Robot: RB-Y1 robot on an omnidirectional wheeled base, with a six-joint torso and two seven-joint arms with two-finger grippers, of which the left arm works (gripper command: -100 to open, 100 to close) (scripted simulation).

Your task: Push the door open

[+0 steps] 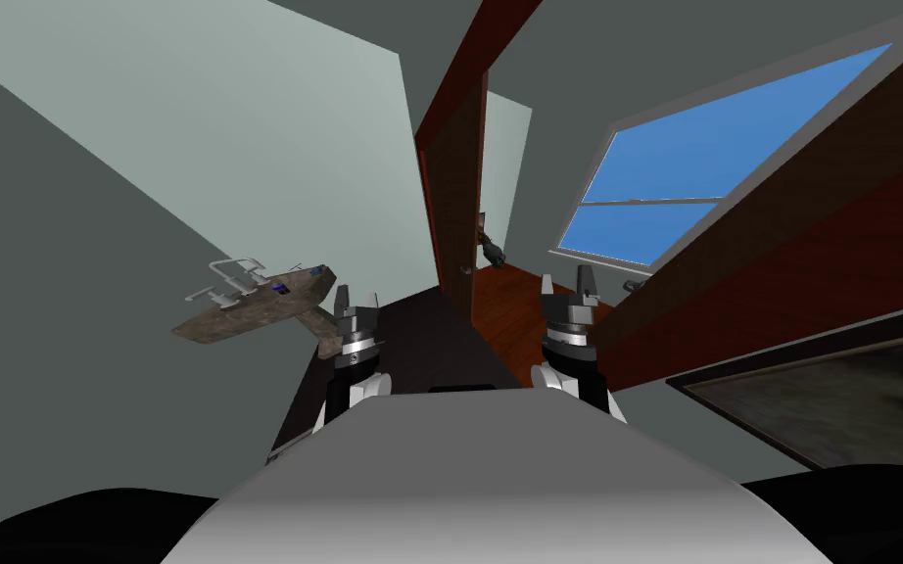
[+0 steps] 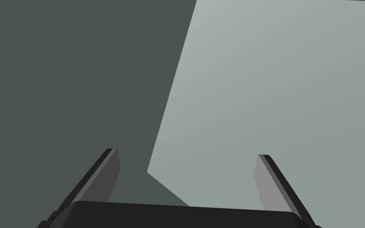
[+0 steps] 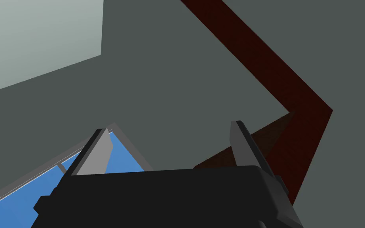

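Raised forward side by side, left gripper (image 1: 359, 305) at 11 o'clock, right gripper (image 1: 583, 284) at 1, fingers spread, holding nothing. Dark red door (image 1: 457, 176) ajar, edge-on at 12, beyond both.

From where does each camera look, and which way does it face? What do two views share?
Head view: on the head, looking steeply down and forward at the dark red door, ajar, and a window; left hand and right hand show below them.
Left wrist view: on the left hand, facing grey walls; its two fingers stand open.
Right wrist view: on the right hand, facing a dark red frame and the window; its fingers stand open.
Shared: head and right wrist views both show the window.
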